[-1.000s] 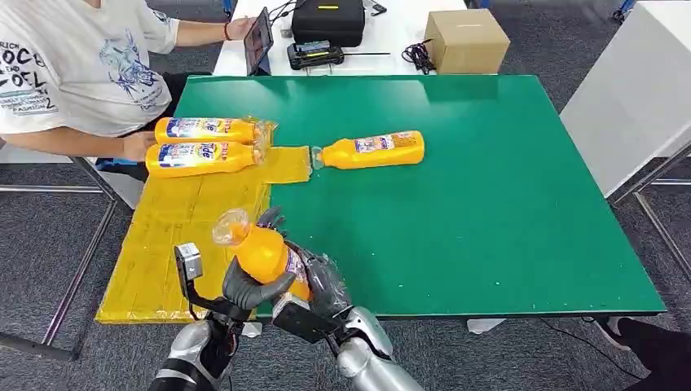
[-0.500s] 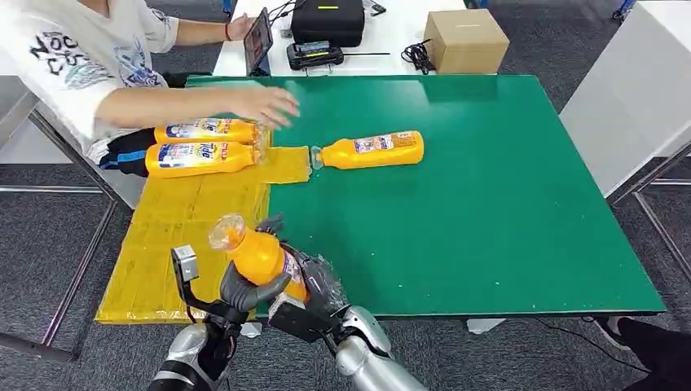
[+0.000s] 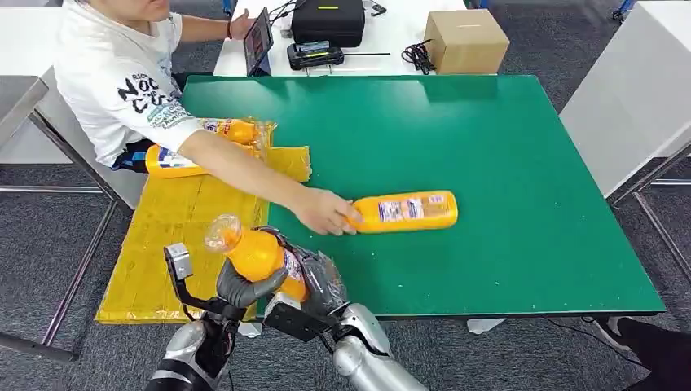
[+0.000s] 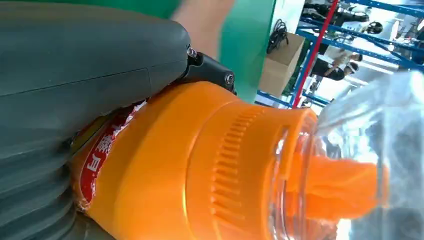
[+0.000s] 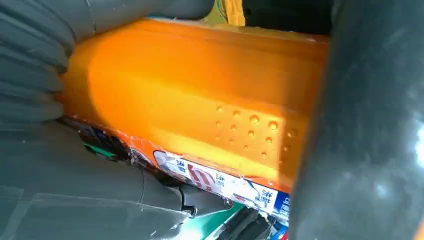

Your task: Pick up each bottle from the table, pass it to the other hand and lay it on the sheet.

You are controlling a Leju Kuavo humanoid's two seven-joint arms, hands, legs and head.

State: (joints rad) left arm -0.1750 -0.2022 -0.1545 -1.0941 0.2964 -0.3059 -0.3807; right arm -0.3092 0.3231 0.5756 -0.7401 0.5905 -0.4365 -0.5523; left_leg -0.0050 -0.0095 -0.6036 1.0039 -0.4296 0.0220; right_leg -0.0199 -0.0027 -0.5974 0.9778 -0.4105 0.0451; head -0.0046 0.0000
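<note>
handover in mid-air, right hand letting go of the bottle

we judge the step in hand to be the pass: the orange bottle (image 3: 259,254) is up off the desk (image 3: 521,269), just above its near edge where the green top meets the yellow sheet (image 3: 175,244), tilted with its clear cap toward the sheet. our left hand (image 3: 244,287) has its thick thumb across the body from below, and our right hand (image 3: 314,281) wraps the lower, labelled part, but only the left hand is closed on the bottle now (the right is opening to let go).

the next move, in our reading, calls for the right hand to come away cleanly while the left takes the whole weight, then a swing out over the sheet to lay it flat.

a person's hand (image 3: 326,213) rests on the cap end of another bottle (image 3: 405,210) on the green top, toward the middle of the desk. two more bottles (image 3: 236,130) lie at the sheet's far edge, largely covered by the person's arm and sleeve. the wrist views are too close to show fingertip contact.
</note>
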